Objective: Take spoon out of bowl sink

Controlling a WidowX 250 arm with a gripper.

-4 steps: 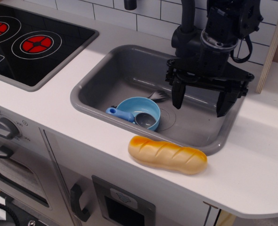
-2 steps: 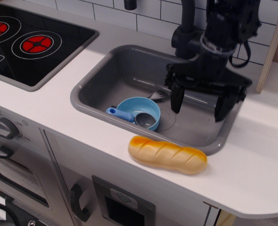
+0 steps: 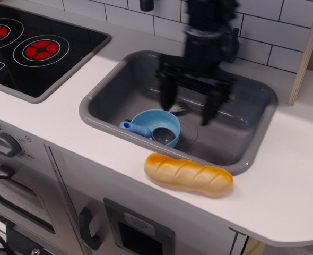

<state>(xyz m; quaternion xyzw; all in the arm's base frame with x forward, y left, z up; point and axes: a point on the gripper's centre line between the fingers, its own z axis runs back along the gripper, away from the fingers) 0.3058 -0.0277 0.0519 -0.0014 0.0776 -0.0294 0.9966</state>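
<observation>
The grey sink is set in the white counter. A light-blue bowl sits at its front left. The spoon lies across the bowl, its blue handle over the left rim and its grey scoop inside. My black gripper hangs open over the sink, blurred by motion, just above and right of the bowl. Its left finger is above the bowl's far rim and its right finger is further right. It holds nothing.
A thin grey fork lies behind the bowl, partly hidden by the gripper. A yellow toy bread loaf lies on the counter in front of the sink. The black stovetop is at the left. A tiled wall is behind.
The gripper has moved left across the sink, from over its right side to near the bowl, still open. The spoon and bowl have not moved.
</observation>
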